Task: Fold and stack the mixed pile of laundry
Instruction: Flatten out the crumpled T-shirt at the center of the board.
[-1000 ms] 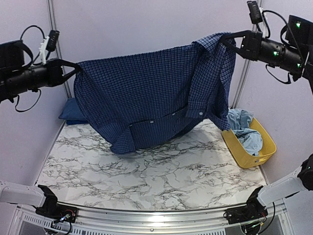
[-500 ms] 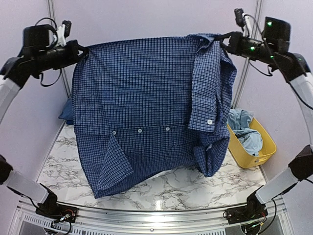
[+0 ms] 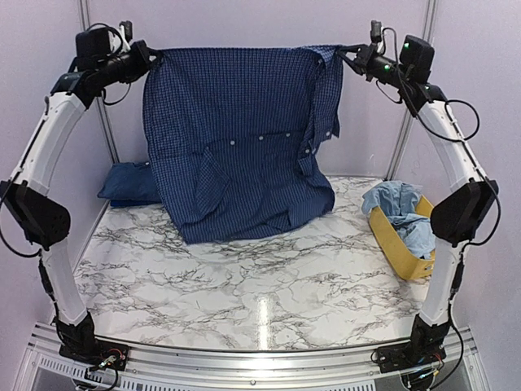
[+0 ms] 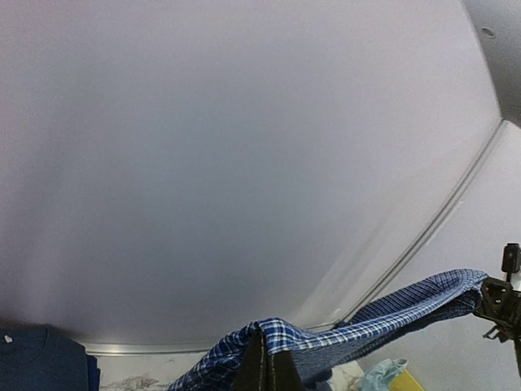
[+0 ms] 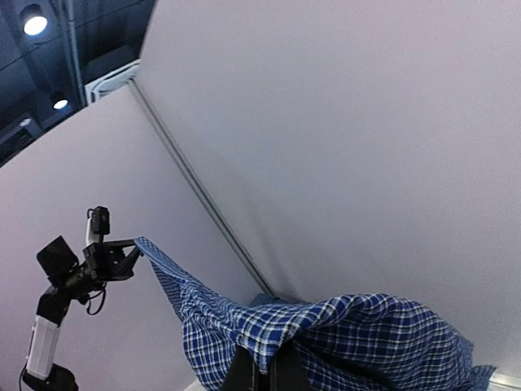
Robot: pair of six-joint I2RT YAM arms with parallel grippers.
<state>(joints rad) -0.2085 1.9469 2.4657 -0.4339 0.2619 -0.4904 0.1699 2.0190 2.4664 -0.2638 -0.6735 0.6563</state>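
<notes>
High above the far side of the worktop, the navy checked shirt is held spread out between the two arms. One upper corner is pinched in the left gripper, whose jaws are closed tight on the cloth, and the opposite upper corner is clamped the same way in the right gripper. The top edge is stretched nearly level between them, and the rest of the shirt hangs straight down below both grippers, with one side folded over near the right gripper. The lower hem is seen close to the marbled surface; whether it touches cannot be told. A solid dark-blue piece is laid at the far left corner, partly hidden behind the shirt. A light-blue garment is heaped in the yellow tub at the right edge, well apart from the shirt.
</notes>
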